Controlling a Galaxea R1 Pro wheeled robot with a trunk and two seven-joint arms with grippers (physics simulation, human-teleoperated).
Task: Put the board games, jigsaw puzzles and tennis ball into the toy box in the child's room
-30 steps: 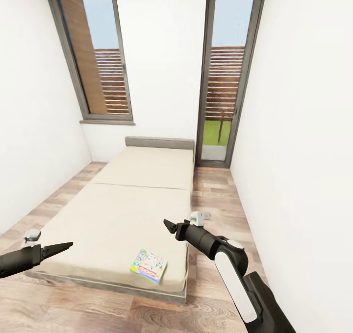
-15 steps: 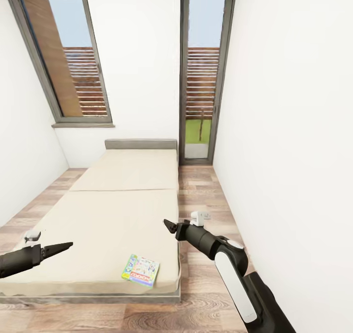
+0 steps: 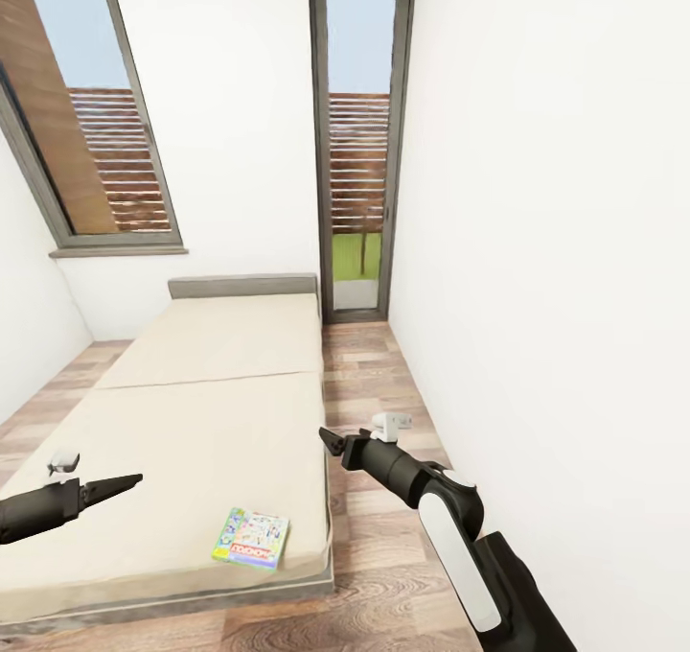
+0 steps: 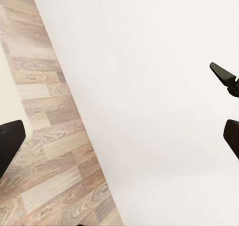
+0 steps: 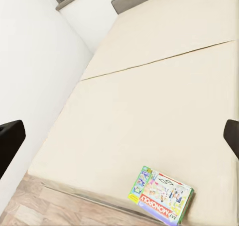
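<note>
A board game [image 3: 251, 539] with a green edge and a busy white Monopoly cover lies flat near the front right corner of the bed [image 3: 201, 412]. The right wrist view shows the same board game [image 5: 162, 193] on the beige mattress [image 5: 149, 101]. My left gripper [image 3: 123, 484] hovers open over the bed's front left part, well left of the box. My right gripper [image 3: 331, 439] stands open above the bed's right edge, higher than the box and to its right. Neither gripper holds anything. The table, toy box, jigsaw puzzles and tennis ball are out of view.
A white wall [image 3: 537, 249] runs close along my right side, leaving a narrow strip of wooden floor [image 3: 369, 384] beside the bed. A glass door [image 3: 359, 153] and a window [image 3: 86, 144] stand in the far wall behind the grey headboard [image 3: 241, 286].
The whole picture has shifted left, so the camera has turned right. The bed and the board game sit further left in the head view. Both arms keep the same pose.
</note>
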